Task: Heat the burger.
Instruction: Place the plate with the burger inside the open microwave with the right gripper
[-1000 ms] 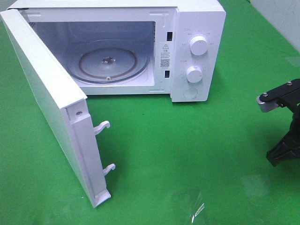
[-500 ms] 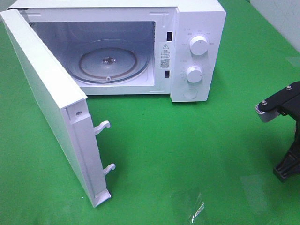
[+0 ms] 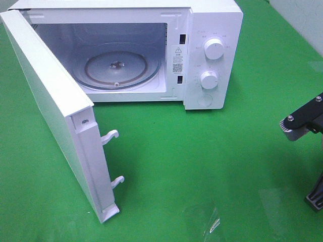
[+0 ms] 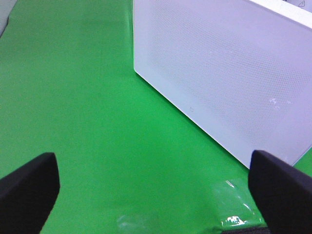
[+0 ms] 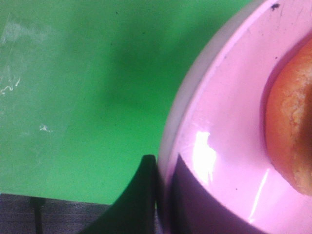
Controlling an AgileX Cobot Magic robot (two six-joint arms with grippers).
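Progress: left claw (image 4: pixel 155 191) spread wide, empty, beside microwave door (image 3: pixel 50 111), which stands open; turntable (image 3: pixel 118 68) bare, so opening looks done. Then right claw (image 5: pixel 163 195) clenched on pink plate (image 5: pixel 219 122) rim, burger (image 5: pixel 292 131) on it, near right edge of bench (image 3: pixel 242 166); loading, shutting, setting dials (image 3: pixel 214 49) left. Green bench cover, pale wall (image 3: pixel 303 20) at far right corner.

Ext. high: looks down from front onto microwave (image 3: pixel 212 50), green mat (image 3: pixel 202 151). L wrist: low, faces door (image 4: pixel 219 73) outer side, shared w/ ext. R wrist: v. close on pink plate (image 5: pixel 219 146) rim.
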